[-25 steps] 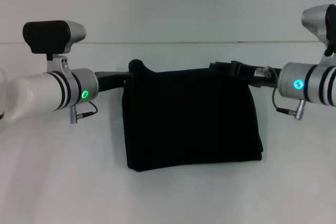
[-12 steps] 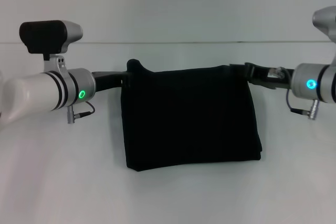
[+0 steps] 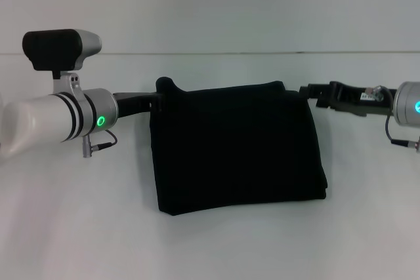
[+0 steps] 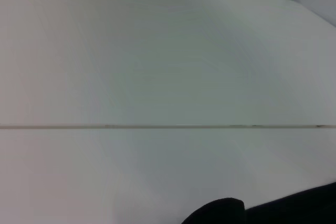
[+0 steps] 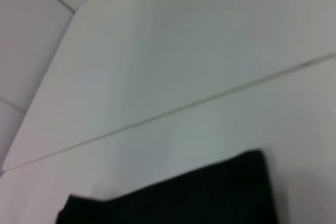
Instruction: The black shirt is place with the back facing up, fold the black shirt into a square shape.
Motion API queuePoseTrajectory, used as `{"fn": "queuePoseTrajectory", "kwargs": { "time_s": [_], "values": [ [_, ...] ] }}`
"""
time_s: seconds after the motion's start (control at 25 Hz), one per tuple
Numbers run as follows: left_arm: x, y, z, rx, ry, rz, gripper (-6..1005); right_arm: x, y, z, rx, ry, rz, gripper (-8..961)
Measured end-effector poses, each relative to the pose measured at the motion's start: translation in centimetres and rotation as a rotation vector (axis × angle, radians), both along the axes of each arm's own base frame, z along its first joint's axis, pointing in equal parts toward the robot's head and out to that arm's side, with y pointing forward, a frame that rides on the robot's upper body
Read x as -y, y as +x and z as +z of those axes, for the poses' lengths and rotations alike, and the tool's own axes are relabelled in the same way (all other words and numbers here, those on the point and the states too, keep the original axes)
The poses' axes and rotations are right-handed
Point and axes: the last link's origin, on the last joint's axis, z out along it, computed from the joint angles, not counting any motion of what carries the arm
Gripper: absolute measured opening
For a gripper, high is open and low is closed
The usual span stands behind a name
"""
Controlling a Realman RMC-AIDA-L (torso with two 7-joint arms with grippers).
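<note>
The black shirt [image 3: 237, 145], folded square, is seen mid-desk [image 3: 210, 247]. The left gripper [image 3: 156, 100] is lost against its far corner; the right gripper [image 3: 308, 90] is just clear. The left gripper is nearly shut; the right's finger gap can't be judged.

You couldn't see left gripper [image 3: 156, 98] fingertips, hidden at black shirt [image 3: 236, 149] corner. Right gripper [image 3: 308, 90] finger gap not clear enough to judge. Wrist views cropped shirt.

Plain black shirt [image 3: 236, 149] on white table [image 3: 210, 240]; white arms [image 3: 46, 126] with black bands, one green light, one blue.
</note>
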Motion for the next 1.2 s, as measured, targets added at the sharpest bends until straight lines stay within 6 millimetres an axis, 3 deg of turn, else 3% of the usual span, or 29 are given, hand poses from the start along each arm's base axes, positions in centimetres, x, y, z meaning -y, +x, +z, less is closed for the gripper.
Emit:
{"fn": "queuePoseTrajectory", "kwargs": {
  "time_s": [0.4,1.2],
  "values": [
    [-0.1,0.4,-0.1,0.002,-0.001,-0.007,38,1.1,-1.4,-2.3,-0.035,-0.105,0.006,602],
    [-0.4,0.6,0.4,0.015,0.021,-0.009,37,-0.3,-5.5,-6.1,-0.011,-0.051,0.043,599]
  ]
}}
